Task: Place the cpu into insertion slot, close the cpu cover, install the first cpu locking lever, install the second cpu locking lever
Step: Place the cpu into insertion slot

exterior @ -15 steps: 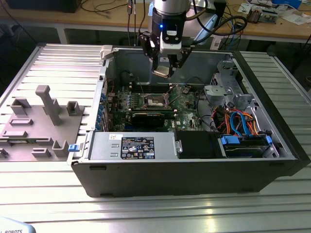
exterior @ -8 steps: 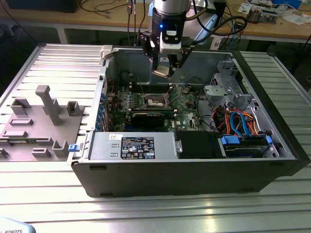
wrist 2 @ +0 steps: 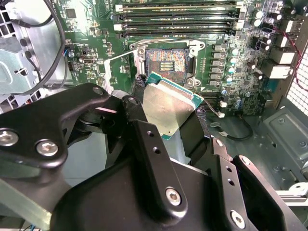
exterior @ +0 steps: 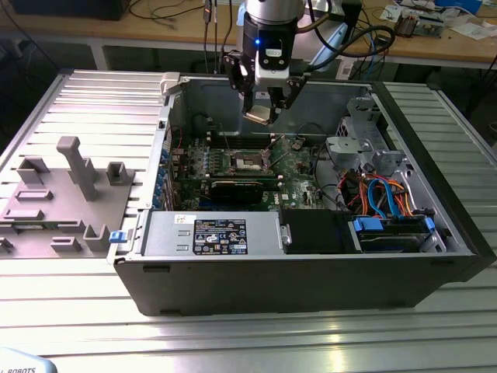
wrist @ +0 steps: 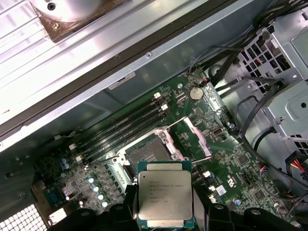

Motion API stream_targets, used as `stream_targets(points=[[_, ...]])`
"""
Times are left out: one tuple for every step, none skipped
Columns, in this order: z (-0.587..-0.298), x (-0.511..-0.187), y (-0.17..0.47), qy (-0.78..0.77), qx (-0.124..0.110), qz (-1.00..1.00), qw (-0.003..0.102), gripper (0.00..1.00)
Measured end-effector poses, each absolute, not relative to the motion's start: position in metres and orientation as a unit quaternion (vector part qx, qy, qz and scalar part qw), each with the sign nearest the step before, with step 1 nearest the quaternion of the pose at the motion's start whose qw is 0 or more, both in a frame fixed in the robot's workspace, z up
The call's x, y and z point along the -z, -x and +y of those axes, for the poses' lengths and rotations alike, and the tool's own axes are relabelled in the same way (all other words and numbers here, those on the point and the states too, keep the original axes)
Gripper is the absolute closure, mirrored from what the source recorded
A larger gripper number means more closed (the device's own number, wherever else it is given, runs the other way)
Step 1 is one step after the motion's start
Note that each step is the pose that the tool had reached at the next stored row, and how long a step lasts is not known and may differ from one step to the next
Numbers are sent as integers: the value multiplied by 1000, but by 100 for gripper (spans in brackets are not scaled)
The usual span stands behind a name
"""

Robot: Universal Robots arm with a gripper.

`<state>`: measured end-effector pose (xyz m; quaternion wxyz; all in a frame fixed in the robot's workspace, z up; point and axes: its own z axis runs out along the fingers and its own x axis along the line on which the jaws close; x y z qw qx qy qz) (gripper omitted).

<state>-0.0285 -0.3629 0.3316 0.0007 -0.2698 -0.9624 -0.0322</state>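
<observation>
Overhead, the arm's gripper (exterior: 262,109) hangs above an opened computer case (exterior: 311,287), its black fingers (wrist 2: 139,126) clamped on opposite edges of the cpu (exterior: 258,116). The chip rides clear of the green motherboard (exterior: 303,175), touching nothing but the claw, and sits tilted in the exterior view. In the second wrist view its pale metal face (wrist 2: 168,106) catches the light just short of the insertion slot (wrist 2: 166,61), whose dark centre lies bare inside a silvery rim. The first wrist view looks past the held chip (wrist: 165,192) to the same socket (wrist: 147,151), with the cpu cover (wrist: 197,137) swung up and away beside it, its square window showing board behind. Long black memory slots (wrist: 120,127) run alongside the socket. Toward the exterior view's near edge, a grey labelled power-supply box (exterior: 213,233) sits inside the case, and a grey parts fixture (exterior: 66,194) rests on the ribbed metal table (exterior: 233,334) at the exterior view's left.
</observation>
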Motion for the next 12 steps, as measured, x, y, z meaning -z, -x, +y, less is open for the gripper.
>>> stream_targets(points=[[-363, -332, 29, 270, 32, -962, 1, 46], [-363, -332, 29, 271, 32, -962, 1, 46], [-363, -332, 29, 271, 32, -962, 1, 46], [-363, -332, 29, 272, 32, -962, 1, 46], [-363, -332, 29, 272, 32, -962, 1, 46], [-363, -332, 29, 272, 32, -962, 1, 46], [-363, -332, 29, 273, 32, -962, 1, 46], [-363, -332, 29, 273, 32, -961, 1, 46], [-363, -332, 29, 274, 32, -961, 1, 46], [-363, -332, 29, 274, 32, -961, 0, 46], [-363, -332, 29, 275, 32, -961, 0, 46], [-363, -332, 29, 275, 32, -961, 0, 46]])
